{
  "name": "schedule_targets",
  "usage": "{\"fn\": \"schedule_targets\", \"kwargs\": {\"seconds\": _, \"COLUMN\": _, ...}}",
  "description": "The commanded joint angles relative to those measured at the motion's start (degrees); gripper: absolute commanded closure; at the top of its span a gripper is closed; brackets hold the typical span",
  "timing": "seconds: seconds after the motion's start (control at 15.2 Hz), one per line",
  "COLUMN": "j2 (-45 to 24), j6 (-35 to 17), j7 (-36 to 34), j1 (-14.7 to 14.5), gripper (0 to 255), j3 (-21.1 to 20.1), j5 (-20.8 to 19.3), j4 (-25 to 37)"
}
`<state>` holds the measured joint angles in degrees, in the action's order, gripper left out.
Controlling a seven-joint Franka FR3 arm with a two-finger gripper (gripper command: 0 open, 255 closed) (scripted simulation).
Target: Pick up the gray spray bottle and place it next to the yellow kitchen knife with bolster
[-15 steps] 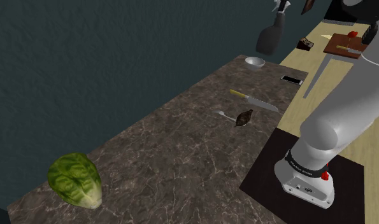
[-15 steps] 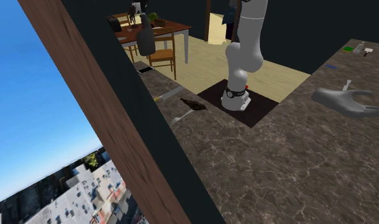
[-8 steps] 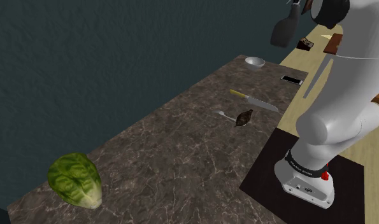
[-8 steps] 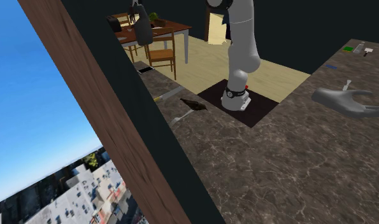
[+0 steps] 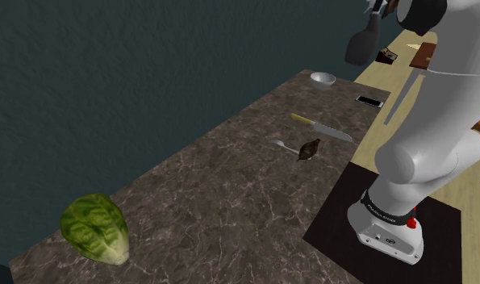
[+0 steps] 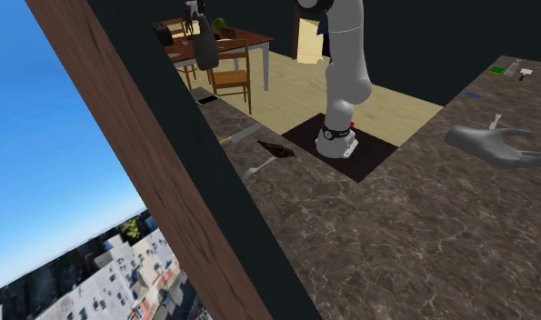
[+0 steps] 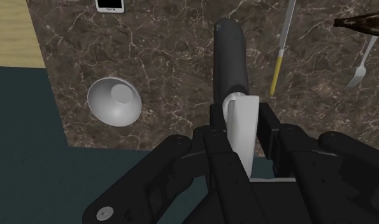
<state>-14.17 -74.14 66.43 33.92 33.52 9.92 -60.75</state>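
The spray bottle (image 5: 361, 44) has a dark grey body and a white head, and it hangs in the air high above the far end of the marble counter (image 5: 230, 194). My gripper (image 5: 377, 10) is shut on its head. In the wrist view the black fingers (image 7: 267, 124) clasp the white head (image 7: 241, 127), and the grey body (image 7: 230, 60) points down at the counter. The yellow-handled knife (image 7: 277, 70) lies on the counter just beside the bottle's line. It lies flat near the counter's edge (image 5: 321, 127). From the second exterior view the bottle (image 6: 205, 47) hangs above the knife (image 6: 239, 135).
Close to the knife are a grey bowl (image 5: 323, 78), a phone (image 5: 369, 101), a fork (image 5: 284, 145) and a dark brown object (image 5: 310, 148). A lettuce head (image 5: 95, 228) sits at the counter's near end. Beyond the counter stands a wooden table (image 6: 232, 41) with chairs.
Over the last second the arm swung and carried the bottle up and toward the shoulder view's right. In the last half second it barely moved.
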Motion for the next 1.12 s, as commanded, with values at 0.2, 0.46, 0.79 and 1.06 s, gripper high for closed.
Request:
{"fn": "schedule_targets", "kwargs": {"seconds": 0.2, "j2": 3.8, "j6": -5.8, "j7": -0.8, "j1": -2.3, "gripper": 255, "j3": -0.3, "j5": -2.4, "j4": -9.0}}
{"fn": "schedule_targets", "kwargs": {"seconds": 0.46, "j2": 5.9, "j6": -9.8, "j7": -1.3, "j1": -3.4, "gripper": 255, "j3": -0.6, "j5": -3.7, "j4": -14.8}}
{"fn": "schedule_targets", "kwargs": {"seconds": 0.79, "j2": 7.9, "j6": -14.5, "j7": -1.8, "j1": -4.3, "gripper": 255, "j3": -0.9, "j5": -4.9, "j4": -21.2}}
{"fn": "schedule_targets", "kwargs": {"seconds": 1.06, "j2": 9.1, "j6": -18.0, "j7": -2.1, "j1": -4.7, "gripper": 255, "j3": -1.1, "j5": -5.6, "j4": -25.6}}
